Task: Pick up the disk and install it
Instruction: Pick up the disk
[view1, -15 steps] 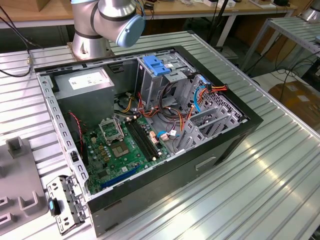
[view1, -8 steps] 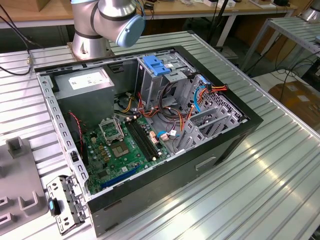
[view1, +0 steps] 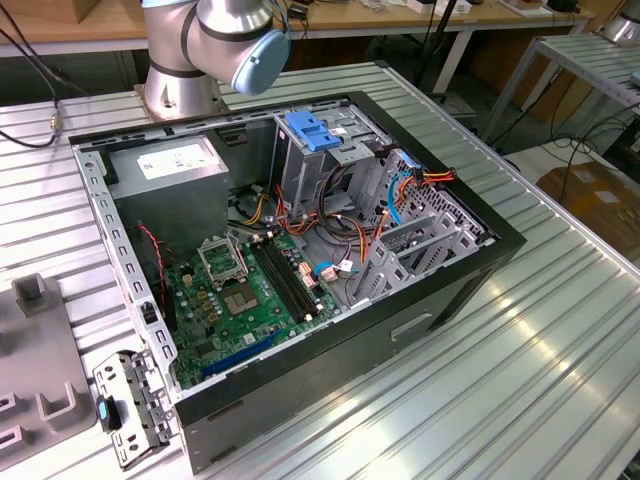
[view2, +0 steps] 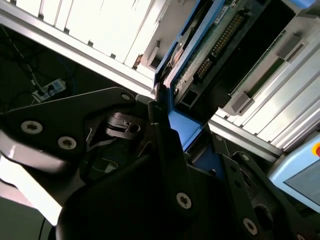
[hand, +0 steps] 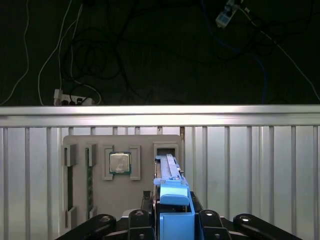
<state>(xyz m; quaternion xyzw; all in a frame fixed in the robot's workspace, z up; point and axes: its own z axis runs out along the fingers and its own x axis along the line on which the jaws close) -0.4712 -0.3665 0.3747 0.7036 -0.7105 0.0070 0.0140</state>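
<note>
The disk (hand: 170, 172) shows edge-on in the first wrist view, a thin grey slab with a blue plastic carrier rail (hand: 174, 212) at its near end. Its far end sits at a slot of the grey fixture plate (hand: 145, 185). My gripper (hand: 172, 201) is shut on the disk, with a black finger on each side of the blue rail. In the second wrist view the disk (view2: 210, 45) shows its green circuit board, connector pins and blue rail, clamped in the gripper (view2: 184, 131). In the exterior view the open computer case (view1: 440, 300) lies on the table with a drive cage (view1: 345, 165).
The fixture plate also holds a processor chip (hand: 120, 162) and memory sticks (hand: 90, 182) in slots. The case holds a blue latch (view1: 310, 130), a power-supply box (view1: 175, 160), a motherboard (view1: 250, 290) and cables (view1: 400, 190). A metal bracket (view1: 125, 405) lies by the case. The arm base (view1: 185, 75) stands behind.
</note>
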